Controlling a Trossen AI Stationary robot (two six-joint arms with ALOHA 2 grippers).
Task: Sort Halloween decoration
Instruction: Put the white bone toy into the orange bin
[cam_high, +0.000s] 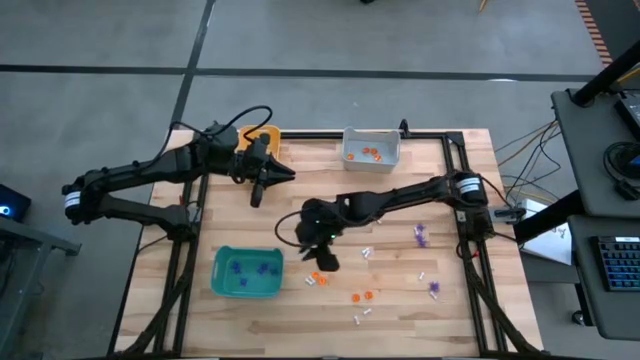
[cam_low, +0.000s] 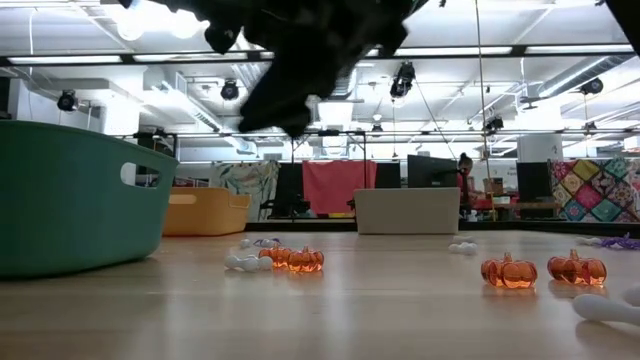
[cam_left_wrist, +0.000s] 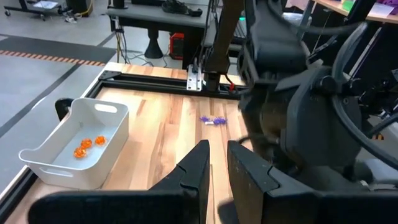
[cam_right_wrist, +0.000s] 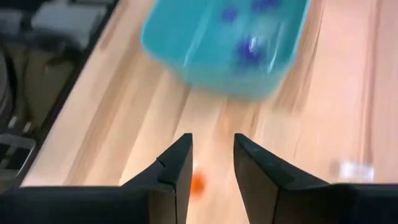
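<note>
High view: glossy lobed orange trinkets (cam_high: 362, 296) (wood-grain table (cam_high: 400, 320))

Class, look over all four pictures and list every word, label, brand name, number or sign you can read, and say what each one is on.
None: no picture holds any readable text.
The teal bin, the white bin and the orange-yellow bin show no labels.
The patterned hangings in the room beyond the table carry shapes only, no letters that can be made out.
The keyboard beside the table is too small to read.
</note>
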